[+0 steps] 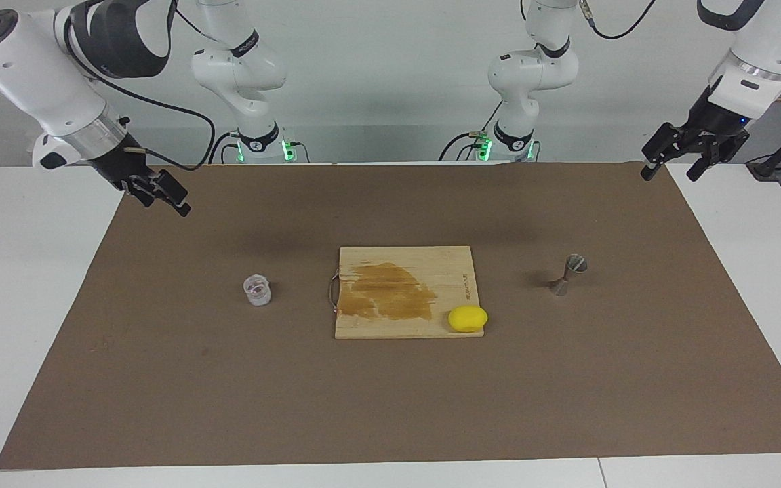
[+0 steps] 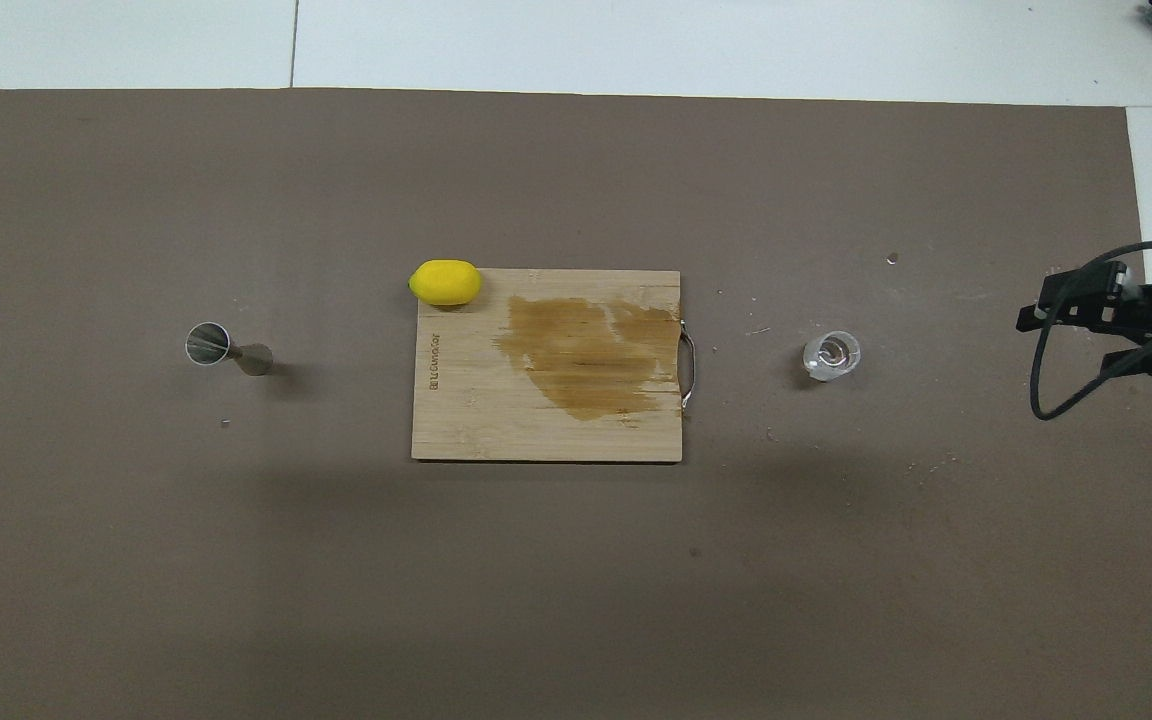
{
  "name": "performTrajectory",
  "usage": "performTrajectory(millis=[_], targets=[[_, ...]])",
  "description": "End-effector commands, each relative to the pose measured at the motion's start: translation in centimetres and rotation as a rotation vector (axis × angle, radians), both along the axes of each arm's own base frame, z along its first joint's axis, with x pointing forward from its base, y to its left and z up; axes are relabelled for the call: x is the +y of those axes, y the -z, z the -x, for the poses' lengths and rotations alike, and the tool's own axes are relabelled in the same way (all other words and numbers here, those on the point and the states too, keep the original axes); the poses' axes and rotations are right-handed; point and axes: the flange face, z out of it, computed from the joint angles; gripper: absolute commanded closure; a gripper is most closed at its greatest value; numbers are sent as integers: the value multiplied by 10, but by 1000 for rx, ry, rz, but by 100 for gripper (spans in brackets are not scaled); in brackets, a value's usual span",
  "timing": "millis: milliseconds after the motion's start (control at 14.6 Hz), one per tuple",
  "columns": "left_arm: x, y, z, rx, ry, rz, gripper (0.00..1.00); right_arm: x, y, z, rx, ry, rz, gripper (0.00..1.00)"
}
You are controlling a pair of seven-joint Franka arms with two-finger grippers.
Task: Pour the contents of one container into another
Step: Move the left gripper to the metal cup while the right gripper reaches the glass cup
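Standing upright on the brown mat [image 1: 160, 379], the glass cup [image 1: 257, 289] sits toward the right arm's end of the table [image 1: 24, 271], below and well apart from the right gripper [image 1: 163, 196], which hangs in the air over the mat's edge with its fingers spread wide and nothing between them. Toward the other end, the steel jigger [image 1: 569, 274] stands on the mat, well apart from the left gripper [image 1: 675, 159], which hangs at the mat's end beyond the jigger, also wide and empty. Between cup and jigger lies a stained wooden cutting board [image 1: 404, 291], with a lemon [image 1: 468, 318] on the board's corner toward the jigger, well apart from both grippers.
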Motion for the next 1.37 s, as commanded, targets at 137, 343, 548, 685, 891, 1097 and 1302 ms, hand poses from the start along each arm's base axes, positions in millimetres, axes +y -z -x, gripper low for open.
performTrajectory(millis=[137, 343, 548, 685, 891, 1097, 1302], targets=[[17, 45, -12, -48, 168, 67, 0, 2, 30, 5, -12, 133, -130, 0], [34, 73, -29, -97, 283, 185, 0, -3, 44, 4, 10, 167, -160, 0], [57, 104, -40, -145, 413, 243, 0, -14, 56, 1, 26, 221, -221, 0], [67, 125, -41, -176, 546, 263, 0, -24, 64, -1, 57, 305, -273, 0], [75, 150, -31, -274, 741, 342, 0, -49, 77, -3, 99, 406, -408, 0], [75, 175, -26, -334, 842, 401, 0, -59, 92, -3, 143, 470, -506, 0], [85, 214, -27, -444, 906, 545, 0, -97, 110, 0, 108, 539, -504, 0]])
